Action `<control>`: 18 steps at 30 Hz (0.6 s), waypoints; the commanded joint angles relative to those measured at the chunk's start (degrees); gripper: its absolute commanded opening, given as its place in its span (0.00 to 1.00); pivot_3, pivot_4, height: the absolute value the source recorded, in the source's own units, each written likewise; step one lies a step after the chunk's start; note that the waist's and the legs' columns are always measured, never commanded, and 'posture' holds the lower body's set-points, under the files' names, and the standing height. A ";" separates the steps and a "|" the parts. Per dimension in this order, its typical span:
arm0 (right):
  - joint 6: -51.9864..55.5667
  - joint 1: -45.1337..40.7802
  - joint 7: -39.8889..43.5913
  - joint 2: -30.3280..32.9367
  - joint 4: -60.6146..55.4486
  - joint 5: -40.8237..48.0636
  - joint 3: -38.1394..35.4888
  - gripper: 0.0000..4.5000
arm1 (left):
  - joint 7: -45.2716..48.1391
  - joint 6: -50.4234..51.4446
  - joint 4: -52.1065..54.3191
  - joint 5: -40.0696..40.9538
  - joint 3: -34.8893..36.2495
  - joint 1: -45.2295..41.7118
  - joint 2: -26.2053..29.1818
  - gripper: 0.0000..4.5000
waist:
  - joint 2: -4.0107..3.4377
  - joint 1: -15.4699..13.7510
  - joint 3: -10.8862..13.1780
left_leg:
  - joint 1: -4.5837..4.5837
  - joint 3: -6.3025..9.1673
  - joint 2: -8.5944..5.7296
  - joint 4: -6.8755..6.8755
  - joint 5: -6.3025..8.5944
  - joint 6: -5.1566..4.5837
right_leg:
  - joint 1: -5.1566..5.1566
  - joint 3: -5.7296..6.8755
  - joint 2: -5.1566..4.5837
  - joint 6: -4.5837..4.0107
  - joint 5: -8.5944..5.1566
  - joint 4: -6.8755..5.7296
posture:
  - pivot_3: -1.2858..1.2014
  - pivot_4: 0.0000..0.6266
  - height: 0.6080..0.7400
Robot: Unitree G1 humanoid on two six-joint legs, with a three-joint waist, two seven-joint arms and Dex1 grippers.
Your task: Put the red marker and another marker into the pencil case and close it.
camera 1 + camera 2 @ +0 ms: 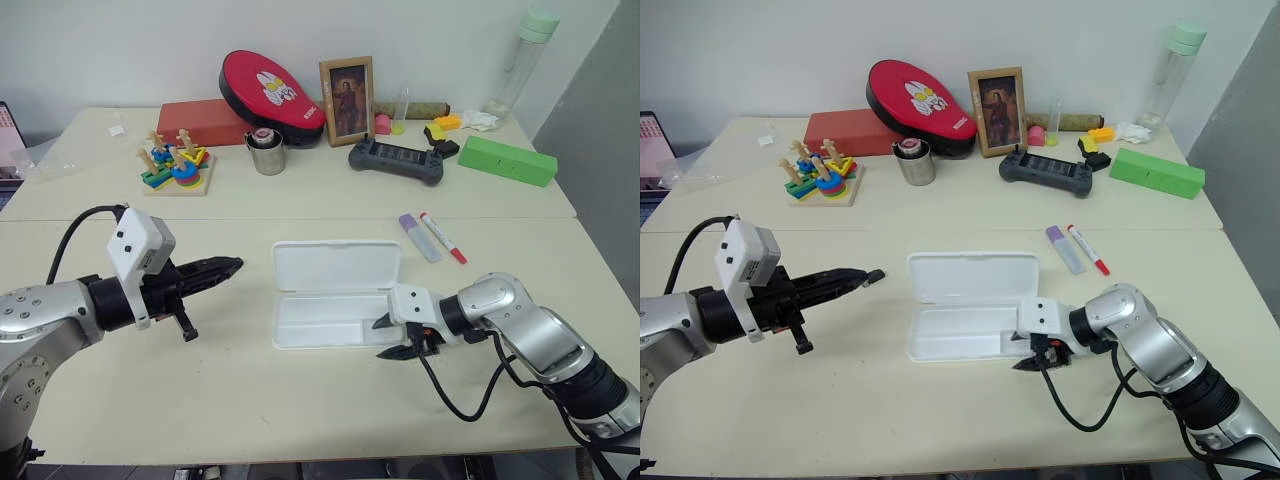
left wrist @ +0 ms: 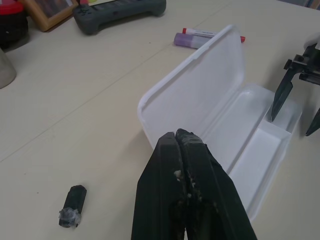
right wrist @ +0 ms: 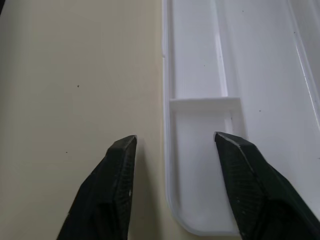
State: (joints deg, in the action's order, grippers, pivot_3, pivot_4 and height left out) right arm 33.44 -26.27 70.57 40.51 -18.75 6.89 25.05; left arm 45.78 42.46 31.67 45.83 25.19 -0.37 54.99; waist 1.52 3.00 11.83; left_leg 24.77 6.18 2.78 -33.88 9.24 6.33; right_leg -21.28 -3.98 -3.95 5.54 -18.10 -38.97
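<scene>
The white pencil case [image 1: 335,320] lies open in the middle of the table, its lid [image 1: 337,266] folded back on the far side and its tray empty. Beyond its right end, the red marker [image 1: 443,237] and the purple-capped marker [image 1: 419,237] lie side by side on the table. My right gripper [image 1: 393,337] is open at the tray's near right corner. In the right wrist view, its fingers [image 3: 120,165] straddle the tray's rim [image 3: 167,150]. My left gripper [image 1: 232,266] is shut and empty, hovering left of the case and pointing toward it.
A small dark stub [image 2: 72,205] lies on the table near my left gripper. Along the back stand a green box [image 1: 507,160], a black game controller [image 1: 395,160], a photo frame [image 1: 346,100], a metal cup [image 1: 267,155] and a wooden stacking toy [image 1: 175,165].
</scene>
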 commanded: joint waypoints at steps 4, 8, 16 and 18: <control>3.88 0.77 2.32 2.32 -5.55 9.16 -6.43 0.96 | 0.86 0.15 0.60 -0.09 0.97 -0.36 1.27 0.00 | 0.00 -0.11 0.00 | 0.00 0.01 0.00 0.00 0.00 0.00 | 0.02 0.00 0.00 0.00 0.00 0.00 | 0.52 0.24 1.00; 5.31 0.92 2.48 3.25 -7.44 13.37 -9.33 1.00 | 1.16 -0.04 0.39 -0.35 0.66 -0.37 1.06 0.00 | 0.00 -0.12 0.00 | 0.00 0.01 0.00 0.00 0.00 0.00 | 0.02 0.00 0.00 0.00 0.00 0.00 | 0.52 0.24 1.00; 9.25 -3.74 -2.83 1.44 -5.57 20.35 -18.32 1.00 | 1.64 0.82 0.63 0.86 0.81 -1.82 1.39 0.00 | 0.00 -0.08 0.00 | 0.00 0.00 0.00 -0.02 0.00 0.00 | 0.02 -0.01 0.00 0.01 0.01 -0.01 | 0.52 0.24 1.00; 6.20 -5.04 -2.05 3.69 -3.86 19.01 -19.53 1.00 | 2.26 1.57 1.64 1.57 1.10 -1.73 1.94 0.00 | 0.00 -0.10 0.00 | 0.00 0.00 0.00 -0.03 0.00 0.00 | 0.02 0.00 0.00 0.01 0.01 -0.01 | 0.52 0.24 1.00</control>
State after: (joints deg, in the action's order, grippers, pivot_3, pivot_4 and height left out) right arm 42.61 -29.82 68.15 41.93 -23.72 26.05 8.83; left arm 47.05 43.56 31.35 46.33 25.12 -1.69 55.21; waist 1.53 2.90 11.83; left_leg 24.77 6.18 2.78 -33.92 9.24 6.33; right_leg -21.26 -3.98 -3.95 5.54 -18.10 -38.98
